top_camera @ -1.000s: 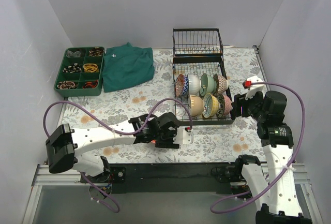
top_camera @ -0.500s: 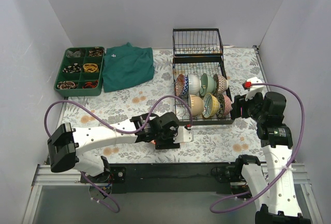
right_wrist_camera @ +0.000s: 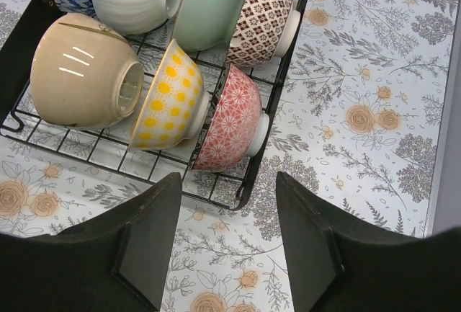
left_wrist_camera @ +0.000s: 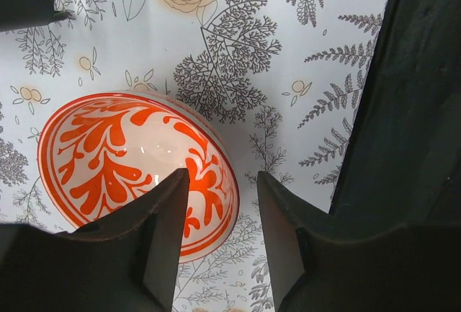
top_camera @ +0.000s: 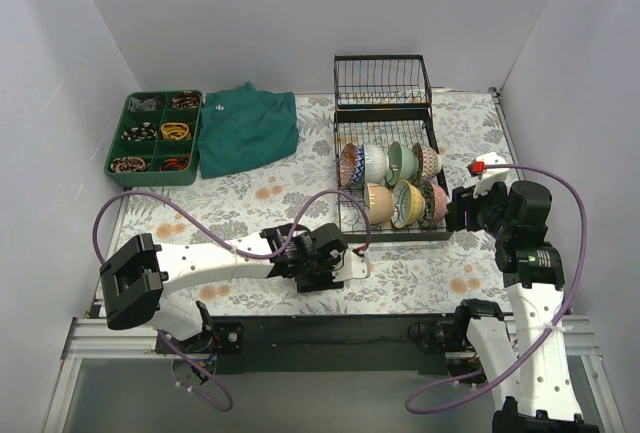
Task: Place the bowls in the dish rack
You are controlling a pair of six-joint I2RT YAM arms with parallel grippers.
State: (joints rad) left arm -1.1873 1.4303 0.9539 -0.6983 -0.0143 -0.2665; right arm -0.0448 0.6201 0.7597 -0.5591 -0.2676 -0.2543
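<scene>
A red-orange patterned bowl [left_wrist_camera: 137, 168] sits upright on the flowered table. My left gripper [left_wrist_camera: 222, 176] straddles its right rim, one finger over the inside and the other outside with a gap showing, so it is open. From above, the left gripper [top_camera: 345, 263] is just in front of the dish rack [top_camera: 390, 237]. Several bowls lie on their sides in the dish rack [right_wrist_camera: 242, 201], among them a cream one [right_wrist_camera: 83, 74], a yellow-dotted one [right_wrist_camera: 169, 99] and a pink-red one [right_wrist_camera: 230, 121]. My right gripper [right_wrist_camera: 229, 182] hovers open and empty over the rack's front right corner.
A green compartment tray [top_camera: 155, 138] with small items stands at the back left. A folded green cloth [top_camera: 247, 128] lies beside it. The rack's raised wire basket section [top_camera: 382, 81] stands against the back wall. The right gripper [top_camera: 455, 208] is close to the right wall.
The left gripper has shifted slightly toward the near edge over the bowl and its jaws have narrowed. The right arm has not moved.
</scene>
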